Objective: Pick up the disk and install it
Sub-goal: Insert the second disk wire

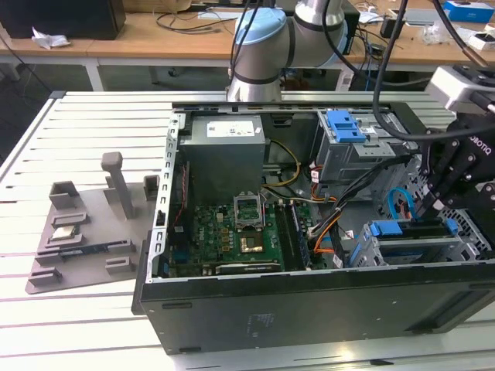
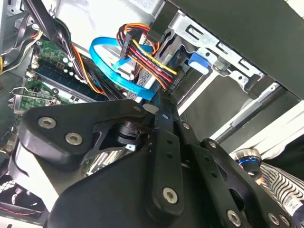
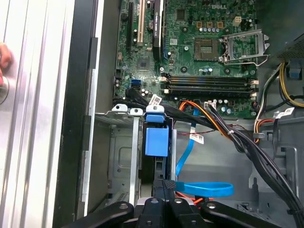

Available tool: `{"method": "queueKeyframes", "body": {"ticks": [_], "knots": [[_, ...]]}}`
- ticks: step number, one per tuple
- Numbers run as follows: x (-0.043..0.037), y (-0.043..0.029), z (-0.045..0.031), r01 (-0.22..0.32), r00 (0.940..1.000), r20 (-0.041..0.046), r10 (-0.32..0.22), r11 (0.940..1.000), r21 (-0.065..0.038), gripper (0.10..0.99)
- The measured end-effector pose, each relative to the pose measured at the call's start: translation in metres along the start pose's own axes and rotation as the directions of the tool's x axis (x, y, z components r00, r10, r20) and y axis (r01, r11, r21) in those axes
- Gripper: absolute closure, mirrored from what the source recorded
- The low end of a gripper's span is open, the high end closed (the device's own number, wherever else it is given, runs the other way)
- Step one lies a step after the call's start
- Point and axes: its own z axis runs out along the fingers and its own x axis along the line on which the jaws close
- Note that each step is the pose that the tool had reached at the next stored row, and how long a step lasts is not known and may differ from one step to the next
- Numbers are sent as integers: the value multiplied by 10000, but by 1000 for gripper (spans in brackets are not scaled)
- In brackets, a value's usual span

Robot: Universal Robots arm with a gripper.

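Now disk [image 3: 156, 142] seated in cage slot, pincer [image 3: 164, 183] just beside.

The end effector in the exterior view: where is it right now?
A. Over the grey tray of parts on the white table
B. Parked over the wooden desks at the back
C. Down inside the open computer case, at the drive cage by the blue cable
C: in the exterior view the end effector reaches into the open computer case, just above the drive cage and beside the looped blue cable.
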Motion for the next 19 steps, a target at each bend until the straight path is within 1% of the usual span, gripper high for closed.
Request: {"method": "queueKeyframes", "body": {"ticks": [5,10,11,12,14,15,16,18,19], "knots": [[-2,-6,38,2,10000,-3,-2,10000,-17,980],[-2,-6,38,6,10000,1,-6,10000,-14,980],[2,3,-21,4,10000,-1,-4,10000,-7,980],[7,15,-100,3,10000,-1,-3,10000,-7,980],[14,29,-201,3,10000,0,-3,10000,-6,980],[20,43,-298,3,10000,-1,-3,10000,-6,980],[25,52,-363,3,10000,0,-3,10000,-7,980],[28,59,-410,4,10000,-1,-4,10000,-7,980],[28,59,-411,4,10000,1,-4,10000,-7,980]]}}
